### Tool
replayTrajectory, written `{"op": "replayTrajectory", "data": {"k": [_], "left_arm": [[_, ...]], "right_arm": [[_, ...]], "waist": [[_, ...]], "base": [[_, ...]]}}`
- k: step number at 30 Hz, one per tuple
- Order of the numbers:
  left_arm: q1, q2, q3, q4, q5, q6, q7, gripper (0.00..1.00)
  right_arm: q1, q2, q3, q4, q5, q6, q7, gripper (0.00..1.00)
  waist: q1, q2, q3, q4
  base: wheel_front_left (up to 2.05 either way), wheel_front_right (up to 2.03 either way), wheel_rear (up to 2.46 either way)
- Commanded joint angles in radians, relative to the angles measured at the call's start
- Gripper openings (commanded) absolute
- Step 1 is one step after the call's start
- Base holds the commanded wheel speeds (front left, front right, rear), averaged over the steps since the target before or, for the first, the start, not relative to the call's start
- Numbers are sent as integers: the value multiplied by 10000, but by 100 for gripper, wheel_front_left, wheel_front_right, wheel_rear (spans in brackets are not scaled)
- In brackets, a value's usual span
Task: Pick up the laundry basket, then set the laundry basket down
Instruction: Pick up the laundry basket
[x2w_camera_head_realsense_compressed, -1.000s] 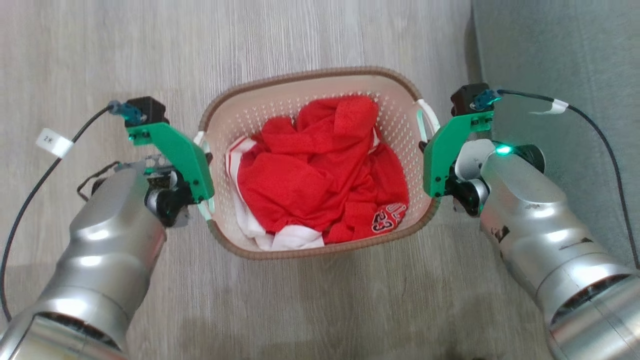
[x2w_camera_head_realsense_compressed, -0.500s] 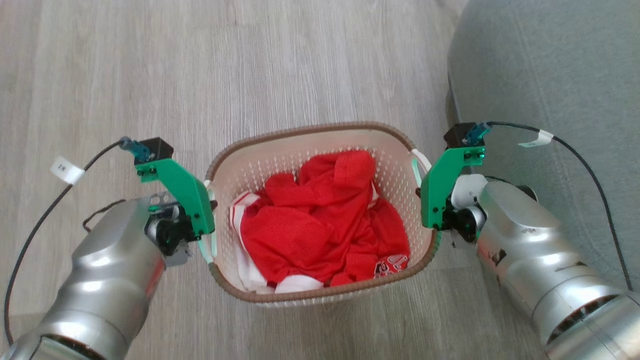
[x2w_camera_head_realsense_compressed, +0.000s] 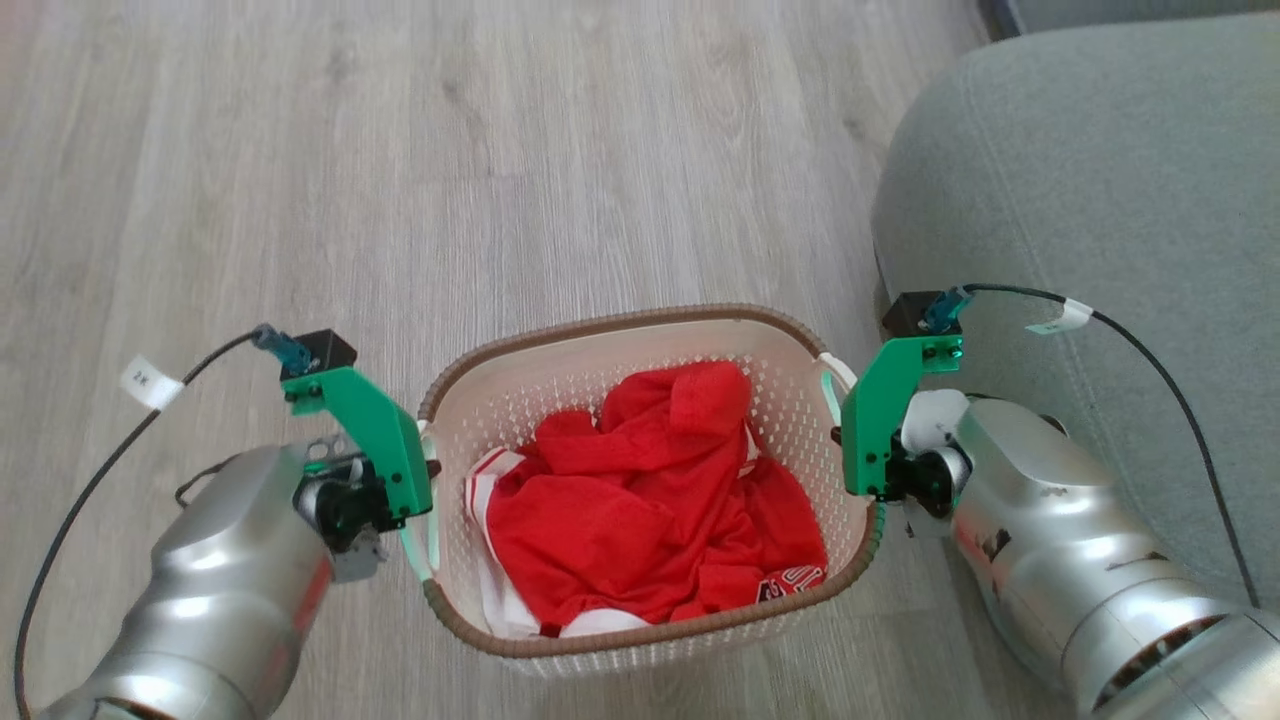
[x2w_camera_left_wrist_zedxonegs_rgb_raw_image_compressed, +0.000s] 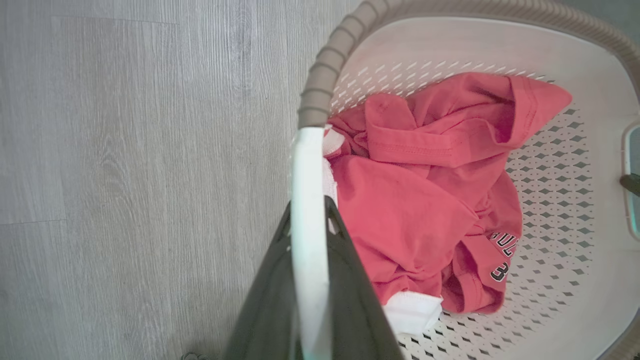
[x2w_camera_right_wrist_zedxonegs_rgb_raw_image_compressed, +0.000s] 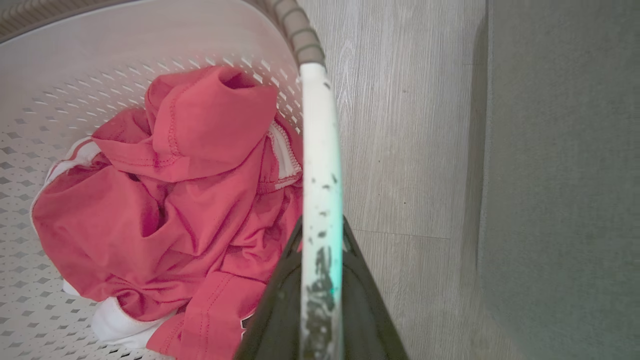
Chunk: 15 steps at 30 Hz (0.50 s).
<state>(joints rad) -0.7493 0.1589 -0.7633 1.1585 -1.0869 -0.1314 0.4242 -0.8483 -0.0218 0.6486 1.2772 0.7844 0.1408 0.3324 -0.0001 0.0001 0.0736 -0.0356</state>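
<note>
Now | left hand (x2w_camera_left_wrist_zedxonegs_rgb_raw_image_compressed: 308, 225) and right hand (x2w_camera_right_wrist_zedxonegs_rgb_raw_image_compressed: 322, 225) stay clamped on basket (x2w_camera_head_realsense_compressed: 640, 325) handles (x2w_camera_left_wrist_zedxonegs_rgb_raw_image_compressed: 306, 170) | view shifted toward sofa (x2w_camera_head_realsense_compressed: 1080, 180): carry underway, set-down pending

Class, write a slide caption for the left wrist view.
Left gripper shut on the white handle of the laundry basket; red clothing lies inside.

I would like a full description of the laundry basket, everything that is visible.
The basket is a cream plastic tub, rounded-rectangular, with perforated walls and a brown woven-look rim. It sits upright over the wood floor; they do not touch. Crumpled red-and-white clothes lie inside. The left end effector is shut on its white left handle, the right end effector on the right handle.
</note>
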Motion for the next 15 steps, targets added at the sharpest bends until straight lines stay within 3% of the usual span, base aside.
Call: {"op": "replayTrajectory", "data": {"k": [1, 15], "left_arm": [[-449, 904, 373, 50, -197, 8, -31, 0], [-46, 864, 180, 202, -536, 8, 67, 0]], "right_arm": [[25, -343, 44, 112, 16, -101, -29, 0], [413, -330, 34, 130, 135, -101, 104, 0]], "waist": [[1, -1, -189, 15], [1, -1, -729, 50]], "base": [[0, 0, 0], [0, 0, 0]]}}
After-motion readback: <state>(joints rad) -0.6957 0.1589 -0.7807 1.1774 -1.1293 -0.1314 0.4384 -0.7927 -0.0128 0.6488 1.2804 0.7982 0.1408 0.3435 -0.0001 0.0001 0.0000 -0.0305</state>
